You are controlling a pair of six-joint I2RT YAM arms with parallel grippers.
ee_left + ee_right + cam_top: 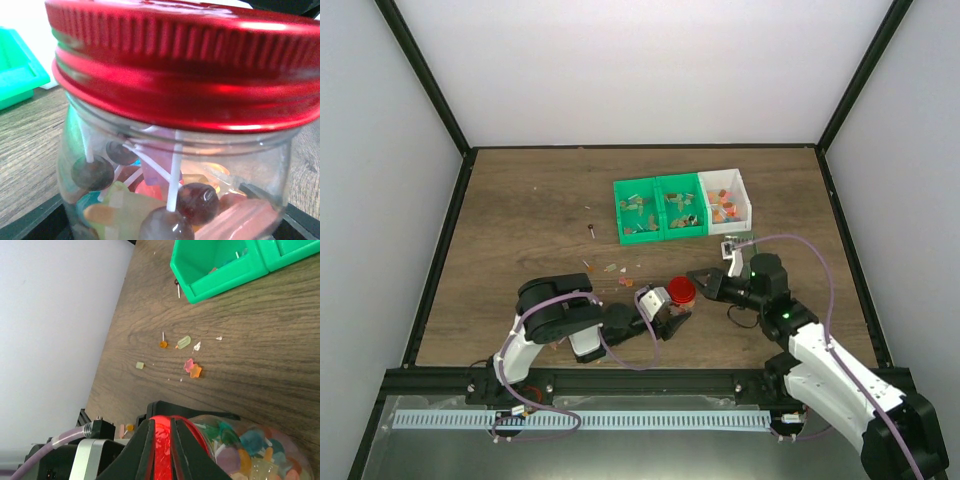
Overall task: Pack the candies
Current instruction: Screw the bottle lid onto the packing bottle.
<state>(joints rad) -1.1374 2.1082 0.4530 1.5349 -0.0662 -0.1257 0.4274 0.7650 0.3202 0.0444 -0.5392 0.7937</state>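
Observation:
A clear glass jar [170,190] with a red lid [190,65] fills the left wrist view. It holds lollipops and mixed candies [150,210]. My left gripper [670,318] holds the jar's body, and its dark fingers [30,222] show at the bottom corners. My right gripper [704,284] is shut near the red lid [162,450]. In the right wrist view the jar [255,455] lies behind the fingers. Loose candies [192,368] lie on the table.
Two green bins [660,208] and a white bin [726,200] with candies stand at the back centre. Loose candies [611,268] and a lollipop [591,230] lie on the wood left of the jar. A green bin corner [220,270] shows in the right wrist view.

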